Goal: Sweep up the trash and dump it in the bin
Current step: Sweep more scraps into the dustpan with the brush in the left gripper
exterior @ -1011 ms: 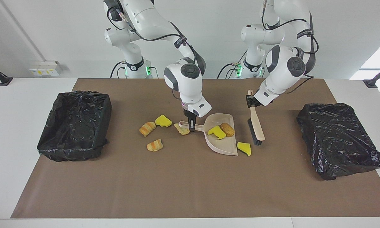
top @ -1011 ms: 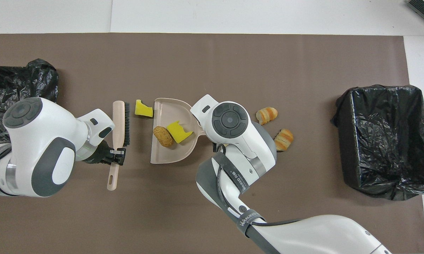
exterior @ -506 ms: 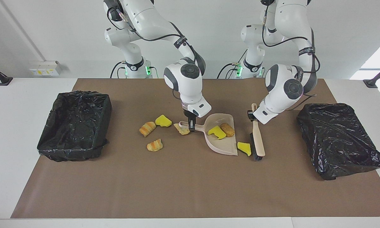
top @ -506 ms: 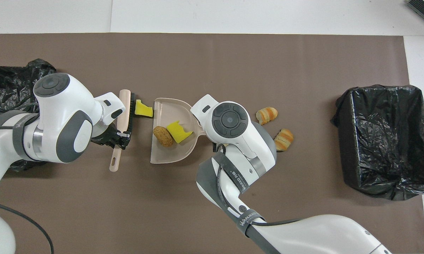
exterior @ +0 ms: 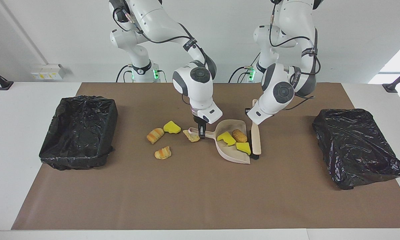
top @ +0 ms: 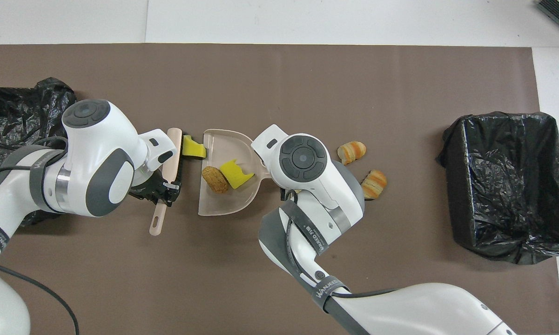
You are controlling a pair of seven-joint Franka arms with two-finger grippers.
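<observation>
trash sits in two clusters on the brown mat [exterior: 200, 193] that covers the tabletop [exterior: 26, 96]. in the dustpan [exterior: 231, 155] we see a yellow sponge chunk [exterior: 227, 138] and a fried nugget [exterior: 239, 135], and a second yellow sponge piece [exterior: 243, 148] lies at the pan's open lip, pressed against the bristles of the brush [exterior: 255, 138]. we grip the brush handle with our left end effector [top: 164, 191], fingers clamped around it, the brush head lying along the pan's mouth on the side toward the left arm's end of the tabletop. our right end effector [exterior: 201, 132] comes down onto the dustpan's handle [exterior: 209, 134] and is closed on it, pinning the pan flat on the mat.

toward the right arm's end, still on the mat, we count four more scraps: a pale tan piece [exterior: 191, 135] touching the pan's handle, a yellow sponge lump [exterior: 172, 127] just beside it, and two croissant shapes [exterior: 155, 135] [exterior: 163, 153], the second farther from the robots than the first.

we see a black-lined bin [exterior: 80, 131] at the right arm's end of the tabletop, its mouth open, and another black-bagged bin [exterior: 356, 146] at the left arm's end, both well apart from the scraps.
</observation>
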